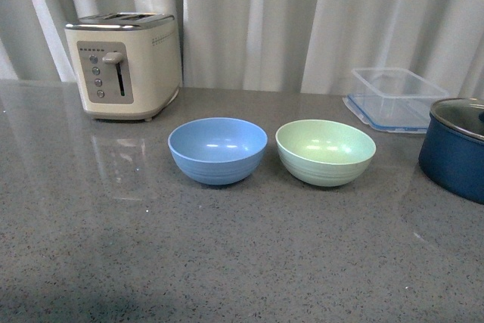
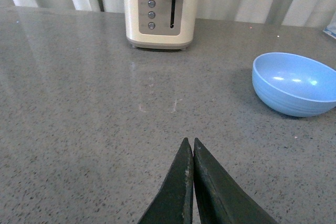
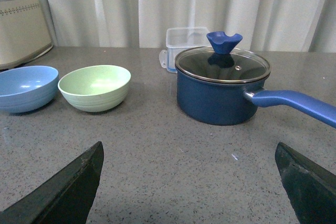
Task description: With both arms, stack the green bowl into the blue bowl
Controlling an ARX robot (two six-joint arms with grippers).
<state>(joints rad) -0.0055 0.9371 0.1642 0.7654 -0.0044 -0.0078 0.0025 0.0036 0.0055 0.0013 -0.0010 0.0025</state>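
Black fingers short of both bowls, nothing gripped.

Pressed together, the left fingers (image 2: 179, 187) hang low over bare tabletop (image 2: 79, 103); the right fingers (image 3: 68, 187) are spread wide and empty. The green bowl (image 3: 94, 87) stands upright ahead of the right fingers and off towards the robot's left, so the right arm looks the nearer one for it. The blue bowl (image 2: 294, 83) lies ahead of the left fingers, towards the robot's right. Both bowls are round, so no long axis governs the grasp. The front view alone shows the narrow gap between the two, green to the right of blue, but shows no arm. The left wrist view misses the green bowl. The front and right wrist views show the lidded pot (image 3: 220, 90) near it.
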